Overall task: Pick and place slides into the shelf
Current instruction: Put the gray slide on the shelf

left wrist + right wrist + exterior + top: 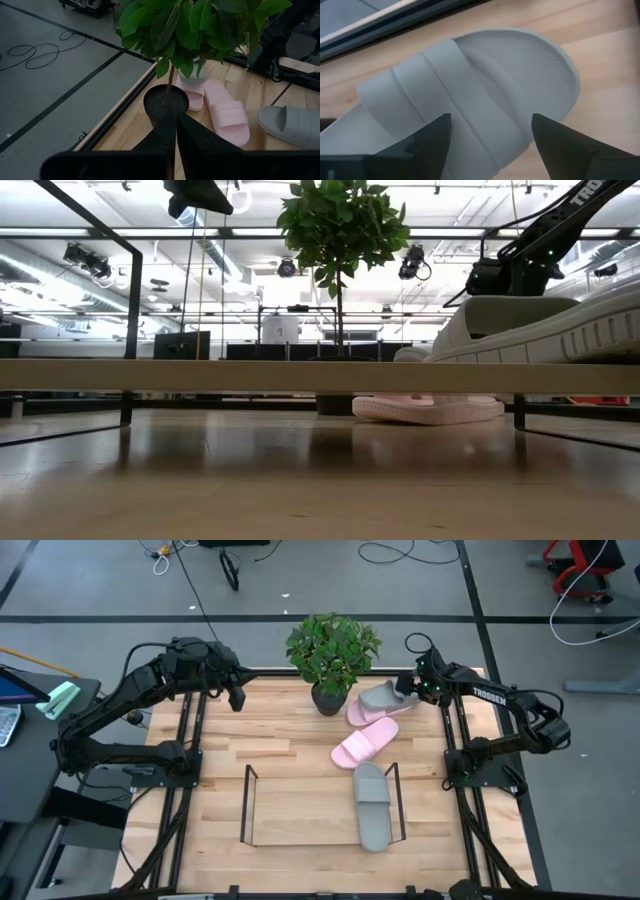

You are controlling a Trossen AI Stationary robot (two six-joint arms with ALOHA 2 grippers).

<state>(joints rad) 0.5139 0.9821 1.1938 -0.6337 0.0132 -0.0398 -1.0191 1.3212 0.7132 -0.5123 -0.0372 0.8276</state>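
A grey slide [385,698] lies sole-down near the table's far edge, beside the potted plant. My right gripper [490,145] hovers over it, open, one finger over its broad strap [455,95], the other at the slide's side edge; I see no touch. The other grey slide [372,805] lies on the right end of the wire shelf [247,805]. Two pink slides [372,712] [363,745] rest flat on the table, one partly under the far grey slide, the other between it and the shelf. My left gripper [175,132] is shut and waits above the table's far left corner, touching nothing.
A potted plant [332,655] stands at the far edge, just left of the slides, its leaves overhanging them. Black rails [190,740] run along the table's left and right sides. The shelf's left and middle parts [300,805] hold nothing.
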